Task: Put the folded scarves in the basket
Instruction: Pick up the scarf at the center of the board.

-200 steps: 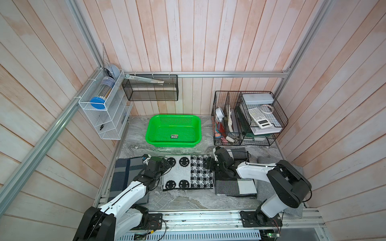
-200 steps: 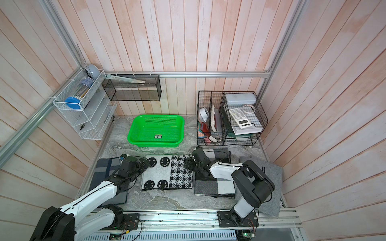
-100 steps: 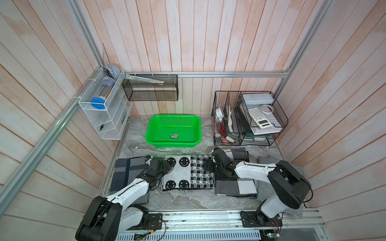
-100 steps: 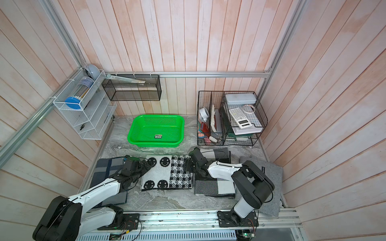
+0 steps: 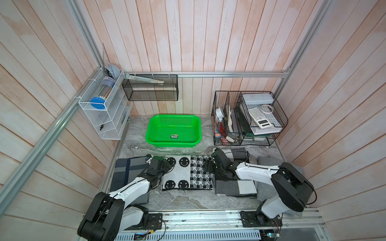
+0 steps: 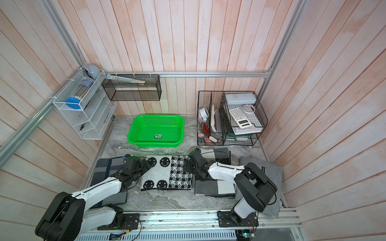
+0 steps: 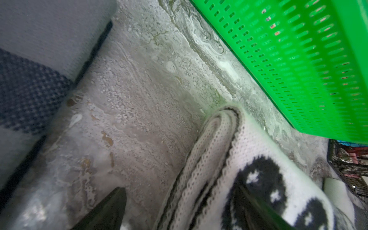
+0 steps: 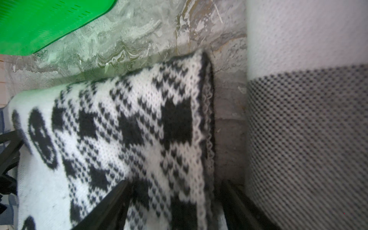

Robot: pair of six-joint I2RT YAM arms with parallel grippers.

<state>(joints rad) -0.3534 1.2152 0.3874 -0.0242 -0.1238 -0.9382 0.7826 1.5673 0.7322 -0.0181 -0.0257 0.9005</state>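
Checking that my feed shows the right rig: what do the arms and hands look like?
The left arm and right arm have white shells, bulky black joints and thin black cables. The left hand and right hand are black with dark tapered fingers. Both mount on a silver rail.

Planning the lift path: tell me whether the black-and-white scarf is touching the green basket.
Apart. The left wrist view shows a strip of bare table between the corner of the scarf and the basket; both top views show the same gap.
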